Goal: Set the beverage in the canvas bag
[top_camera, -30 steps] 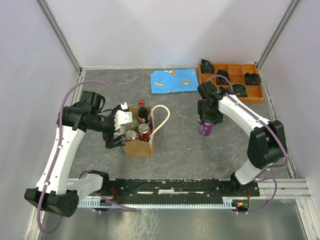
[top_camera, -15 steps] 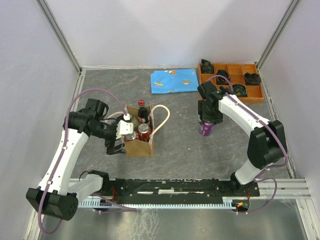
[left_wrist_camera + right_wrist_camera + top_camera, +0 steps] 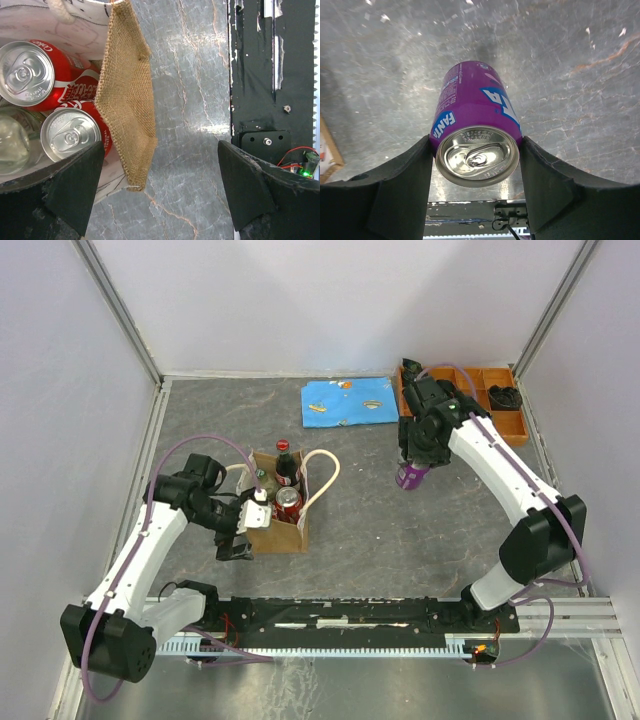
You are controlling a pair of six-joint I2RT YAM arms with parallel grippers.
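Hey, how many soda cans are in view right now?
3. Two red Coca-Cola cans sit side by side inside the canvas bag; a purple Fanta can is held between the right fingers, away from the bag. Others may be hidden inside.

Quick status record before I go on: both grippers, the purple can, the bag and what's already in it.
right gripper: shut on the purple Fanta can, held upright, right of the canvas bag
left gripper: open, empty, beside the canvas bag's burlap side
canvas bag: upright, mouth open
in the bag: two red cans, a cola bottle, a clear bottle
left to do: purple Fanta can not yet in the bag
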